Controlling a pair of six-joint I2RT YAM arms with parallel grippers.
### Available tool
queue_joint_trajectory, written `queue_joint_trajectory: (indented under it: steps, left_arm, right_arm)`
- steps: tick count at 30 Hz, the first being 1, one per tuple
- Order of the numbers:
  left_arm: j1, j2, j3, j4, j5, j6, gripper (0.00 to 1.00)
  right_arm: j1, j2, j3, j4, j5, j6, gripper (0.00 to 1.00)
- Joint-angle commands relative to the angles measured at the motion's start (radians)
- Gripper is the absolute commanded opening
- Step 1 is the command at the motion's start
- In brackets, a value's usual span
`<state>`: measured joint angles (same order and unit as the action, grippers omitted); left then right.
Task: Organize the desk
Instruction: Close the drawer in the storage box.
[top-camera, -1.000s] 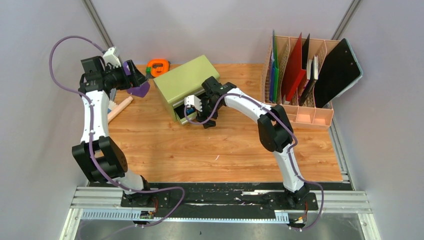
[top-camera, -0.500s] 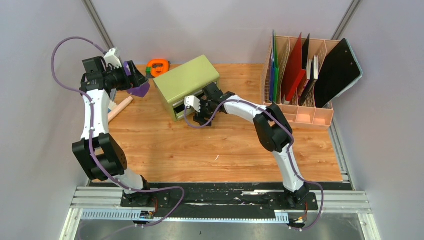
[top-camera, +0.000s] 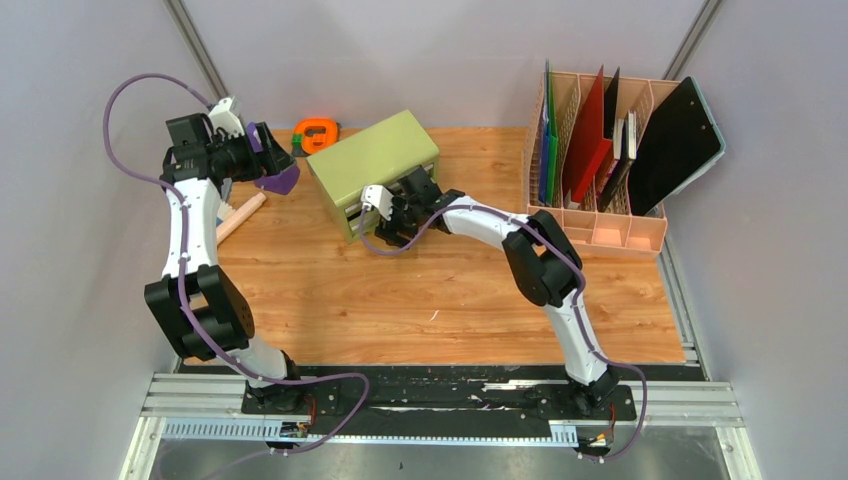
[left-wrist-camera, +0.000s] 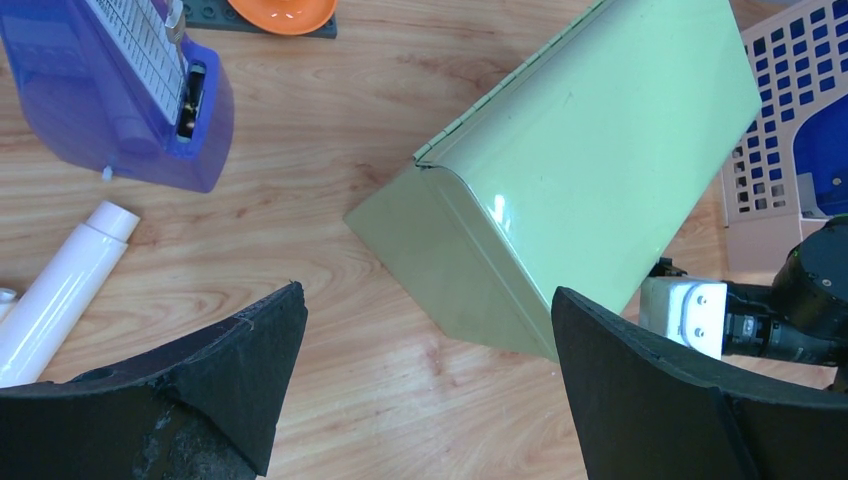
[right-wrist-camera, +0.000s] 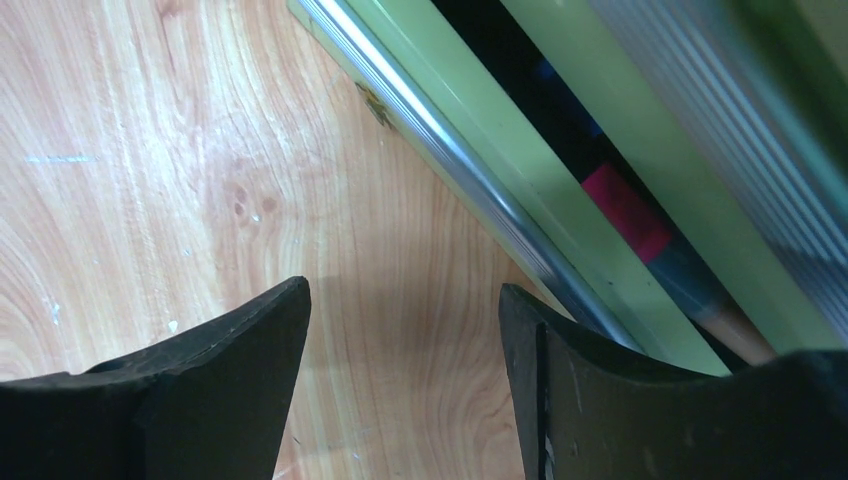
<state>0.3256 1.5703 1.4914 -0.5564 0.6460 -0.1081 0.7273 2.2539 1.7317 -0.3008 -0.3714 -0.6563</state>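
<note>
Right pincer (right-wrist-camera: 400, 300), spread and empty, is set low over the worktop (top-camera: 400, 300) at frame centre, ajar drawer front (right-wrist-camera: 520, 175) running diagonally just to its upper right; left pincer (left-wrist-camera: 425, 310), spread wide, is parked farther off.

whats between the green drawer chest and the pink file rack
Mostly bare desk, as the top view shows. The right arm crosses the gap on the side nearer the bases, with the right gripper at the green drawer chest's front.
</note>
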Motion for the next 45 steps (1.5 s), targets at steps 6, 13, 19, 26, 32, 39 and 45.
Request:
queue_joint_trajectory:
  steps: [6,13,19,26,32,39,45]
  left_arm:
    - [-0.013,0.001,-0.004,0.024,-0.013,0.037,1.0]
    - [-0.02,-0.004,-0.023,0.038,-0.024,0.044,1.0]
    - [-0.02,-0.023,-0.054,0.064,-0.042,0.06,1.0]
    - [-0.02,-0.035,-0.08,0.09,-0.058,0.086,1.0]
    - [-0.02,-0.041,-0.095,0.106,-0.055,0.094,1.0]
    - [-0.02,-0.035,-0.105,0.119,-0.052,0.088,1.0]
    - [-0.02,-0.03,-0.121,0.13,-0.053,0.081,1.0]
  right_arm:
    - [0.013,-0.008,0.057,0.121,0.013,0.135,0.71]
    - [0.01,0.005,0.057,0.172,0.02,0.235,0.74]
    - [0.001,0.051,0.099,0.228,0.039,0.293,0.73]
    - [0.001,0.072,0.162,0.242,0.038,0.363,0.73]
    - [0.001,0.033,0.125,0.228,0.031,0.376,0.73]
    - [0.001,-0.025,0.057,0.223,0.044,0.344,0.75]
    - [0.007,-0.05,0.019,0.23,0.069,0.281,0.76]
